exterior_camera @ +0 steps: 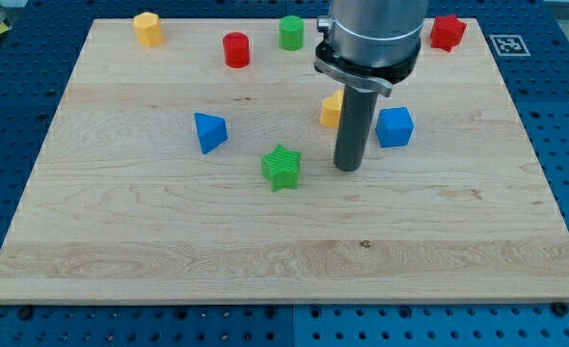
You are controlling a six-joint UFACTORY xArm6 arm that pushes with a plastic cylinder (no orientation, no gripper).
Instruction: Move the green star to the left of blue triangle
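The green star lies near the middle of the wooden board. The blue triangle sits up and to the view's left of it, a short gap apart. My tip rests on the board to the view's right of the green star, about one block width away and not touching it. The rod rises from the tip to the grey arm at the view's top.
A blue cube sits just right of the rod. A yellow block is partly hidden behind the rod. Along the view's top are a yellow block, a red cylinder, a green cylinder and a red star.
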